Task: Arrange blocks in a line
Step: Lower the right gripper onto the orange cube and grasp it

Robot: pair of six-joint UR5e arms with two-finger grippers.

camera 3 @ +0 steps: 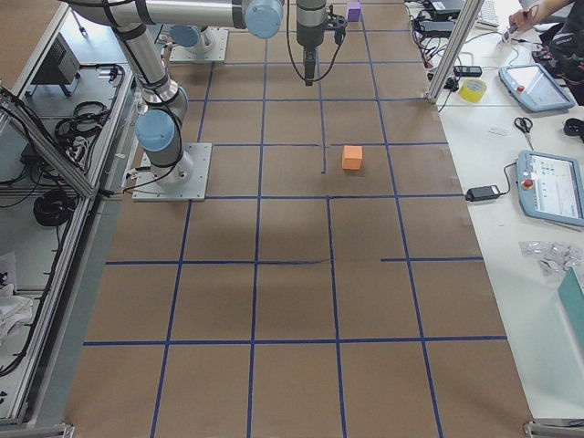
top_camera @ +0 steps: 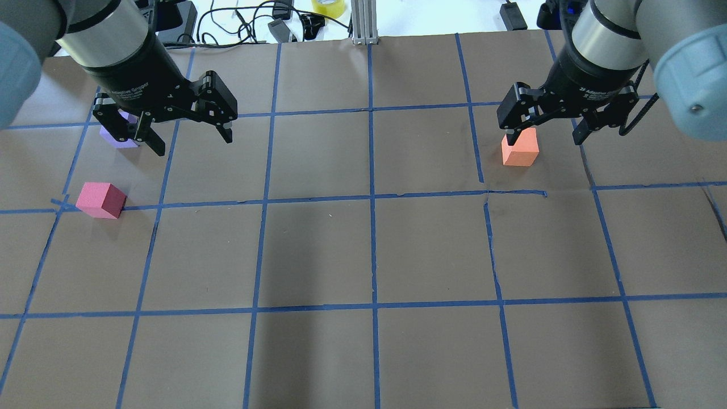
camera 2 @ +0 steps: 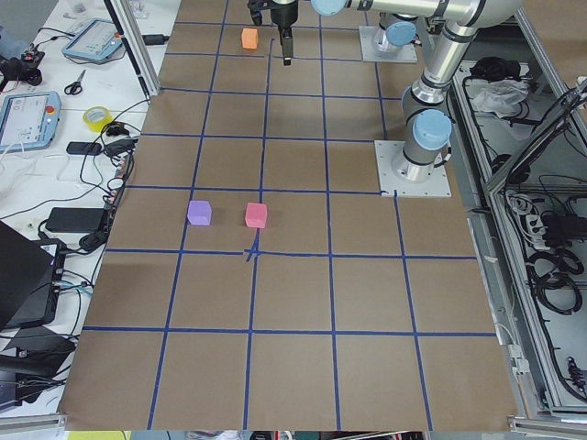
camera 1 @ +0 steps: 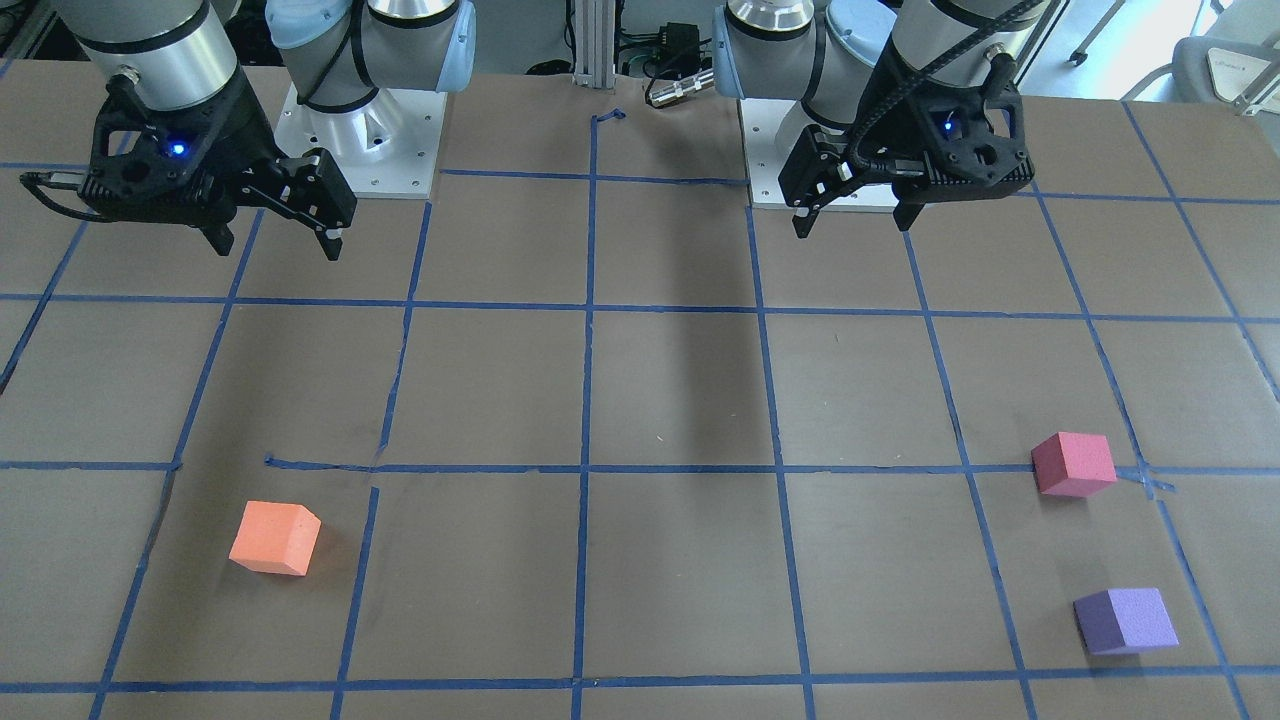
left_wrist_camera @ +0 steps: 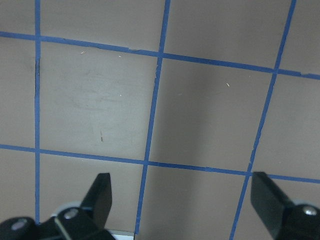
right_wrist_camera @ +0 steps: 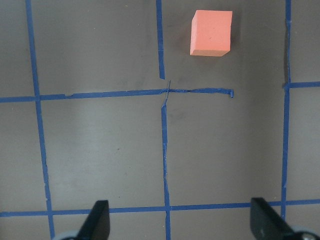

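Three foam cubes lie apart on the brown taped table (camera 1: 660, 400). The orange block (camera 1: 275, 538) lies on my right side; it also shows in the overhead view (top_camera: 519, 149) and the right wrist view (right_wrist_camera: 211, 33). The pinkish-red block (camera 1: 1073, 464) and the purple block (camera 1: 1125, 620) lie on my left side. In the overhead view the pinkish-red block (top_camera: 102, 200) is plain and the purple block (top_camera: 116, 138) is partly hidden behind my left gripper. My left gripper (camera 1: 852, 222) and right gripper (camera 1: 278, 248) hang open and empty above the table, near the robot's bases.
Blue tape lines form a grid on the table. The arm base plates (camera 1: 360, 150) sit at the robot's edge. Cables and a tape roll (top_camera: 328, 7) lie beyond the far edge. Side tables with tablets (camera 3: 552, 187) stand on the operators' side.
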